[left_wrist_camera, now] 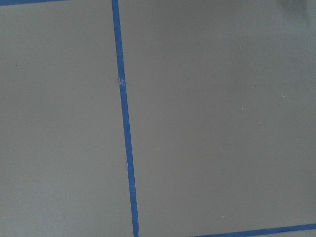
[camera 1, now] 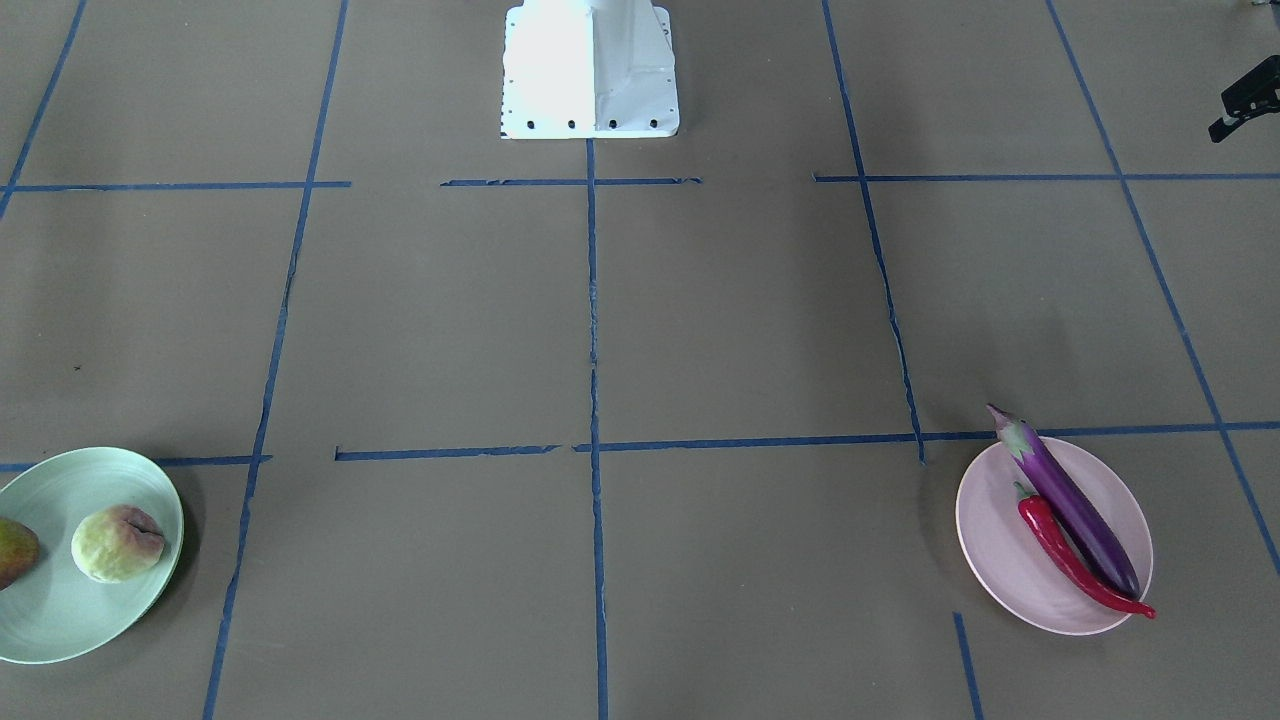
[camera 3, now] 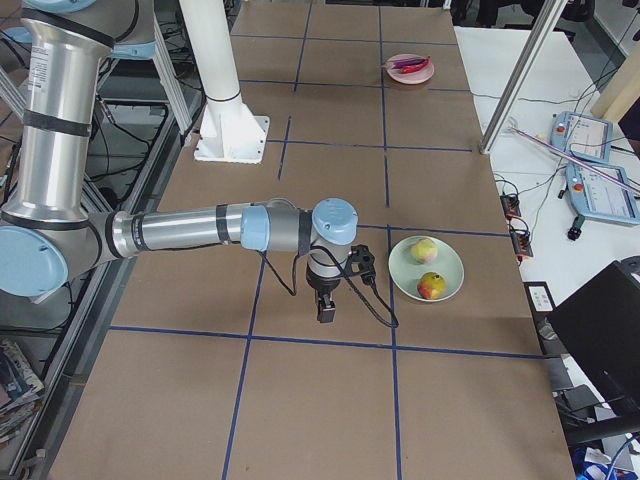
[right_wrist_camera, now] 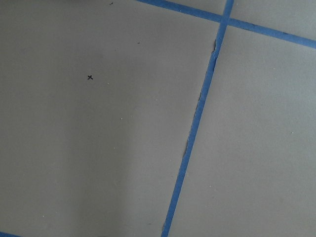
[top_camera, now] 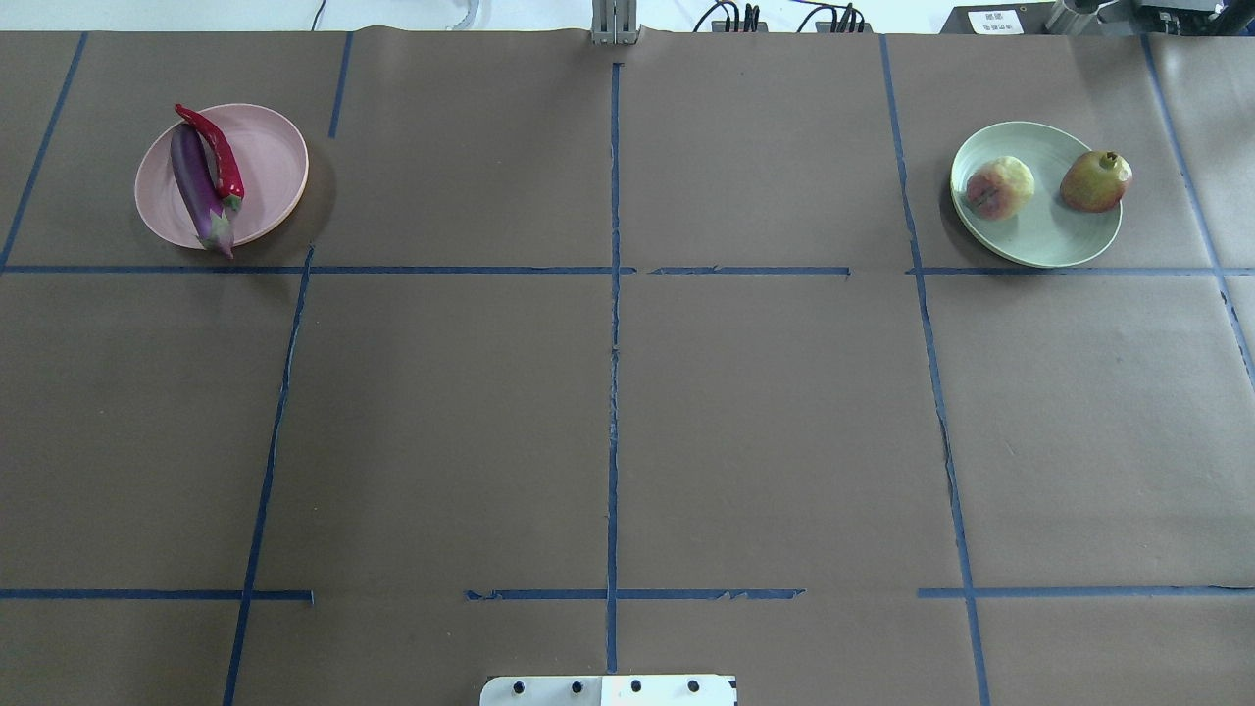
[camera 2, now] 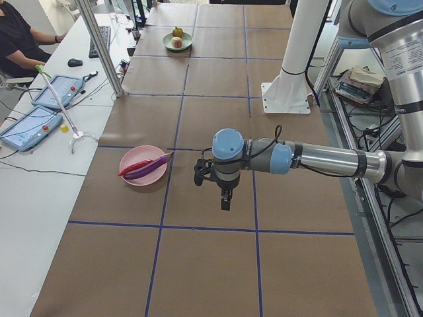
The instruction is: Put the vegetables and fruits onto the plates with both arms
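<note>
Placing looks finished. In the front view, eggplant [camera 1: 1070,510] and chili [camera 1: 1065,553] lie on the pink plate [camera 1: 990,530], lower right. Peach [camera 1: 117,543] and speckled fruit [top_camera: 1095,181] sit on the green plate [camera 1: 60,610], lower left. My left gripper [camera 2: 225,196] and right gripper [camera 3: 326,305] hang over the counter [camera 1: 700,330]; apart or together, can't tell. Next is probably just parking.

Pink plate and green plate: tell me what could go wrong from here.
1. The eggplant stem end and the chili tip both overhang the rim of the pink plate; a knock could tip or slide them off.
2. The speckled fruit sits close to the rim of the green plate, and it and the peach are round, so a nudge might roll one out.
</note>
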Robot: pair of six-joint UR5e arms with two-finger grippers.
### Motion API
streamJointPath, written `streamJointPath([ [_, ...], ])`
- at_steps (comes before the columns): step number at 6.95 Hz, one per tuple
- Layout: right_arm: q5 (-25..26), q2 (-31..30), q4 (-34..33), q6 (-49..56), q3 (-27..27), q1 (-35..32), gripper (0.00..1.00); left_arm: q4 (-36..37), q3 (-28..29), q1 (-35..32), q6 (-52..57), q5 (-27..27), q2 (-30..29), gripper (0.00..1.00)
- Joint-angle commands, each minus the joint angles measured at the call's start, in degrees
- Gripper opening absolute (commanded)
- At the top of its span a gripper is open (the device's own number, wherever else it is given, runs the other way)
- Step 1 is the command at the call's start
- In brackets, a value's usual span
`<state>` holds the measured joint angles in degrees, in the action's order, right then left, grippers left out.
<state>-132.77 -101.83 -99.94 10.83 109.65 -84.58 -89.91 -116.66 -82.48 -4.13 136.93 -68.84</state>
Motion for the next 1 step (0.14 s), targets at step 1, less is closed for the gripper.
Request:
streamJointPath([
  [1, -1.3, 0.1, 0.0, -0.3, -0.8, -0.1, 1.00, 0.1, -0.1, 0.0, -0.1, 0.0, -0.4, 1.00],
])
